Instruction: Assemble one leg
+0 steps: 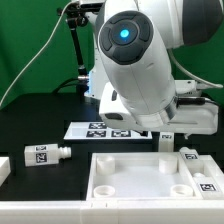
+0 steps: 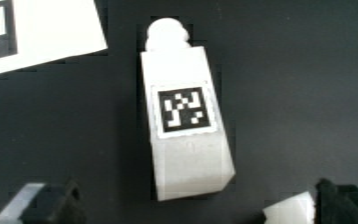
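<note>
The gripper (image 2: pixel 194 206) is hanging with its fingers (image 2: pixel 41 203) spread wide and holding nothing, while the leg (image 2: pixel 186 110) is lying flat on the black table (image 2: pixel 300 80), tag up, with only its blunt end between them and touching neither. Closing this near the end and slightly askew is, I judge, risking the leg twisting or squirting out. The wrist view is showing one leg; the exterior view is showing a second leg (image 1: pixel 45 155) lying on its left, about three similar tagged pieces (image 1: pixel 190 157) by the one white panel (image 1: pixel 130 180), and one marker board (image 1: pixel 110 128).

Bright, even light, only soft shadows toward the near edge of the black table (image 1: pixel 30 125); white arm housing (image 1: pixel 140 70) near blown out; both pictures coarse and soft, the leg (image 2: pixel 190 130) washed pale, its tag (image 2: pixel 185 108) fuzzy-edged.
</note>
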You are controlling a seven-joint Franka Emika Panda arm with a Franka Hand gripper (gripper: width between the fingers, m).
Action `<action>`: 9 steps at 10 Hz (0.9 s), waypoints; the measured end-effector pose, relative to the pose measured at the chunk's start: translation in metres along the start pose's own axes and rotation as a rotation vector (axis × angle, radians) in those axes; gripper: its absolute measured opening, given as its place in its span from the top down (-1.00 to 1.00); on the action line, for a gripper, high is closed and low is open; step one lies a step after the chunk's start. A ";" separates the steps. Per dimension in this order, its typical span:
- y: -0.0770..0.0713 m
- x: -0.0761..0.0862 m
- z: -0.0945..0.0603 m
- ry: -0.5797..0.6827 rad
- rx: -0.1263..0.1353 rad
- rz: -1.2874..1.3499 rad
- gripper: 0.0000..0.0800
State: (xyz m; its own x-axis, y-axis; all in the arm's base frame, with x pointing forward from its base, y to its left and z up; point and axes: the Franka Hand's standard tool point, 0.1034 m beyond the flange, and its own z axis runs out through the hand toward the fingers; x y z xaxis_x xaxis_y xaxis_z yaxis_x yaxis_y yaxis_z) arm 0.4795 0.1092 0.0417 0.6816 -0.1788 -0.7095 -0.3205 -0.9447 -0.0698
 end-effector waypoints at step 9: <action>0.004 0.003 0.032 -0.156 -0.028 0.004 -0.62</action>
State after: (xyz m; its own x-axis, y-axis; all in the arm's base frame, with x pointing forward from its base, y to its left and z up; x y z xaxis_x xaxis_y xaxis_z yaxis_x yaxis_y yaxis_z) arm 0.4589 0.1137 0.0171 0.5692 -0.1400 -0.8102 -0.3035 -0.9516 -0.0489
